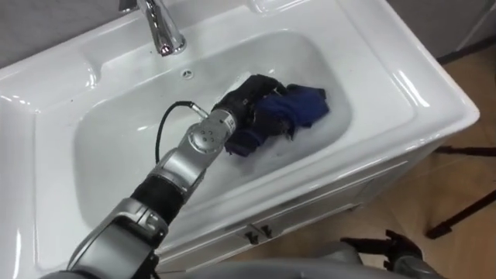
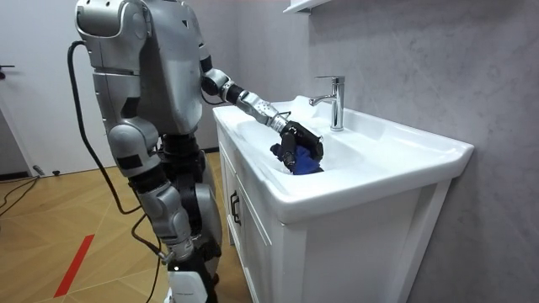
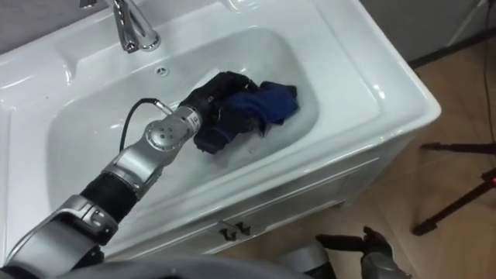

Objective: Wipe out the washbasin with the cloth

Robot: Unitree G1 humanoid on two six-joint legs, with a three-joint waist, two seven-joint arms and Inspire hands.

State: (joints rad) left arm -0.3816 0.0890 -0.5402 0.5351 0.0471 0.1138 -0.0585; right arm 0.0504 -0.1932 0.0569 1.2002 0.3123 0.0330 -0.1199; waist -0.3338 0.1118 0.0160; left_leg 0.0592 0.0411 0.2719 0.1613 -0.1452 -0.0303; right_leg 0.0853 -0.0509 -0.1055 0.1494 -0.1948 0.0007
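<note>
White vanity front (image 1: 325,209) sits nearest me, my right hand (image 1: 399,252) low beside it, grip unreadable. Further in, my left hand (image 1: 246,99) has its fingers curled into the dark blue cloth (image 1: 302,107) on the basin (image 1: 116,147) floor. The cloth looks soft, light and probably damp, so I'd grip it bunched at the middle. Beyond stands the faucet (image 1: 163,31).

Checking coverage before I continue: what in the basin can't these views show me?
Basin floor under the blue cloth and robot hand: covered, both eye views.
Faucet top: cut off by the upper edge, eye views.
Bowl interior: behind the near rim, room view.
</note>
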